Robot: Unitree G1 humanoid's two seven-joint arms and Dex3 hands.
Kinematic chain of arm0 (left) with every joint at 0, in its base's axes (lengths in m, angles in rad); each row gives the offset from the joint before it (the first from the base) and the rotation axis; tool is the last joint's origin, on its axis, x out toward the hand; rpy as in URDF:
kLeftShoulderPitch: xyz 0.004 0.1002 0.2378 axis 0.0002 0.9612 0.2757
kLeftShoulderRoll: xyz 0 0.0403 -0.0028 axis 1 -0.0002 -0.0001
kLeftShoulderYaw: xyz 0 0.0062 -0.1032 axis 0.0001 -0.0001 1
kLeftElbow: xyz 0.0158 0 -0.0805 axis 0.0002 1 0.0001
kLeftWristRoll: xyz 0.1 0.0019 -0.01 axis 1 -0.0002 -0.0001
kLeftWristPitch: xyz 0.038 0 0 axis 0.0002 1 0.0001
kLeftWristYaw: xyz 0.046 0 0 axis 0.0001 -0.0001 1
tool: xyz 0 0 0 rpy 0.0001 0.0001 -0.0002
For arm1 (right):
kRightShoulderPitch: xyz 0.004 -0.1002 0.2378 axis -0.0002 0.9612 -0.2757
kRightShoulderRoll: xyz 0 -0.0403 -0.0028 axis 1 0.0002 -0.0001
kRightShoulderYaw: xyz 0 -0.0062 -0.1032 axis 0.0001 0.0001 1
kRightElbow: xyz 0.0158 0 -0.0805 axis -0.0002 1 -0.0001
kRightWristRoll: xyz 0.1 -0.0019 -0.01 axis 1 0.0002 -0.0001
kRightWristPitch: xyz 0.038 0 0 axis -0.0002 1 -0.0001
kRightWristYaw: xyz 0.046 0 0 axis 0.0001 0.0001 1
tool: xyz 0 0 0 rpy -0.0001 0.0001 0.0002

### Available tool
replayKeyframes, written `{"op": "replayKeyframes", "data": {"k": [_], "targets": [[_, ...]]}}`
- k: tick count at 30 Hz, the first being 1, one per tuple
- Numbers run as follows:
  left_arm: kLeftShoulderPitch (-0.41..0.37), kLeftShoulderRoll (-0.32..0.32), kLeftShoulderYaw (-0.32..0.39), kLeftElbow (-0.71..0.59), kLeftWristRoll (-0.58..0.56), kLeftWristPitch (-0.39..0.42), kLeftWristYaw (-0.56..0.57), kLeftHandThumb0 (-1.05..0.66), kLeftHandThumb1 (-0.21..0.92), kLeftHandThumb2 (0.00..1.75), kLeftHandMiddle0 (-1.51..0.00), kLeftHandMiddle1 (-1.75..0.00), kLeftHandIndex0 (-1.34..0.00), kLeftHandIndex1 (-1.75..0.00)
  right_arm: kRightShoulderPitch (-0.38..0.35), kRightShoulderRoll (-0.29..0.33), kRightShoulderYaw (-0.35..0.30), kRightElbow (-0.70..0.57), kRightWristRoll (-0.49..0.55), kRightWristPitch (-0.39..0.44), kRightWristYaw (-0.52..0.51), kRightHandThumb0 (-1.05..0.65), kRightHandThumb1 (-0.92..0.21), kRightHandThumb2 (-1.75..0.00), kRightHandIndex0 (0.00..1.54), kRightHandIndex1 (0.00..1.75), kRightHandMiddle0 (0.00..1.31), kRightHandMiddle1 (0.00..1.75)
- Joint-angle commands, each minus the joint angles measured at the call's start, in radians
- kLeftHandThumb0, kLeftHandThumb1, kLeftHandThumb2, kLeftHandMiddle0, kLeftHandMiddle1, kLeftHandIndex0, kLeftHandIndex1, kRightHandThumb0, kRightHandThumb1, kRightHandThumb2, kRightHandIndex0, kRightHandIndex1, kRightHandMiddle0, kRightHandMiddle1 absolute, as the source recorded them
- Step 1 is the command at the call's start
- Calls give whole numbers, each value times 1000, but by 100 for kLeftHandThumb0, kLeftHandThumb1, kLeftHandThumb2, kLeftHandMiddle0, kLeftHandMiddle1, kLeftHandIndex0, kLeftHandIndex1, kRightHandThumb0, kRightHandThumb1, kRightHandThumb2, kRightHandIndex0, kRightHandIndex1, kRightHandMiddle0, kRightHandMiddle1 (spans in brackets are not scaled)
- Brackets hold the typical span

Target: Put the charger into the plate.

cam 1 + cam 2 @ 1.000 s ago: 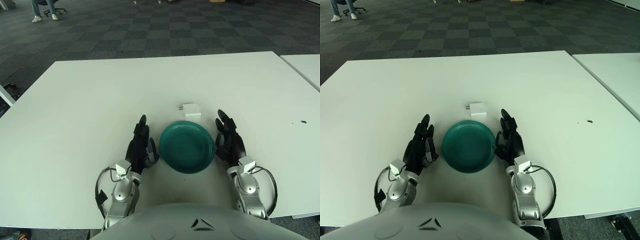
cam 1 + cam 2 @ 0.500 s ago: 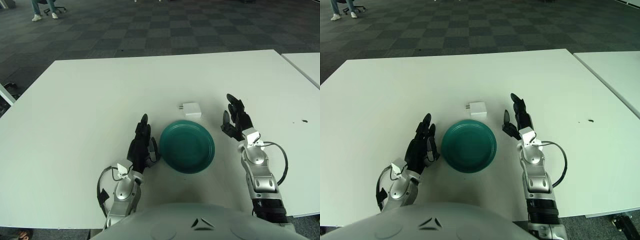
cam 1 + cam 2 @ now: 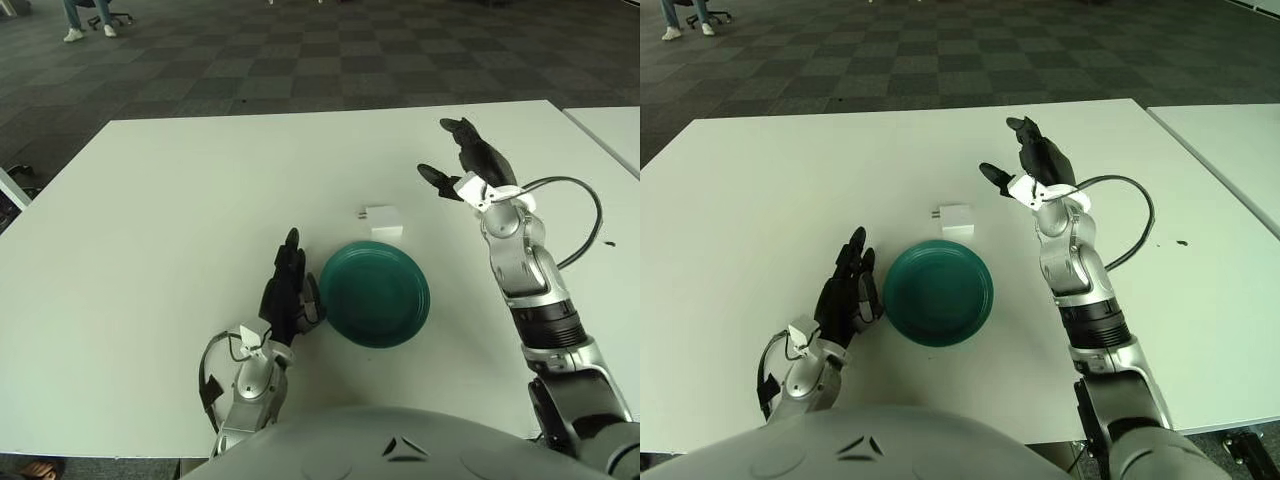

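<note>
A dark checkered carpet floor stretches behind a broad white surface, with a second white table just off its right edge. Near the surface's front edge, about midway along it, sits a teal plate — round, shallow, with nothing in it. The white charger lies flat on the surface just beyond the plate's far rim, prongs pointing toward the left edge; whether it touches the rim cannot be told, but it is plainly outside the plate.

The right hand is raised above the surface, beyond and to the right of the charger and clear of it. Its dark fingers are spread apart and grasp nothing — the thumb points left toward the charger's side, the others reach toward the far edge. A black cable loops out from its wrist over the forearm.

The left hand shows just beside the plate's left rim, near the front edge, its fingers stretched forward, loosely together and holding nothing.
</note>
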Motion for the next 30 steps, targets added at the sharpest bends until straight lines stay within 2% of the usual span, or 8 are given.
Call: {"op": "replayKeyframes", "data": {"k": [1, 4, 8, 13, 17, 20, 23, 30], "targets": [[-4, -33, -16, 27, 18, -26, 17, -101, 92, 106, -8, -2, -7, -6, -78, -31, 58, 83, -41, -32, 41, -84, -92, -45, 22, 1, 0, 50], [-1, -25, -32, 39, 42, -61, 19, -101, 92, 105, -8, -1, -7, -6, -109, -51, 92, 126, -60, -70, 57, -82, -92, -44, 21, 0, 0, 48], [-6, -4, -55, 42, 110, -107, 33, -103, 92, 106, -5, 0, -5, -6, -143, -62, 177, 241, -108, -165, 53, -80, -92, -41, 19, 0, 0, 45], [-10, -7, -62, 49, 161, -136, 61, -104, 92, 107, -3, 0, -3, -6, -174, -76, 217, 303, -129, -230, 60, -80, -92, -40, 18, 0, 0, 45], [-11, -10, -65, 48, 184, -144, 79, -105, 92, 108, -3, 0, -3, -7, -175, -80, 232, 307, -136, -254, 82, -80, -92, -38, 17, 0, 0, 45], [-14, -13, -67, 56, 197, -163, 93, -105, 92, 109, -3, 0, -3, -8, -140, -60, 265, 277, -161, -234, 99, -81, -92, -38, 16, 0, 0, 44], [-15, -14, -67, 61, 194, -173, 99, -105, 92, 109, -5, -1, -4, -9, -138, -49, 279, 291, -170, -232, 103, -83, -92, -39, 15, 0, 0, 40], [0, -33, -59, 27, 105, -93, 84, -103, 92, 111, -8, 0, 0, -21, -151, -29, 306, 385, -189, -270, 55, -85, -92, -43, 16, 1, 0, 37]]}}
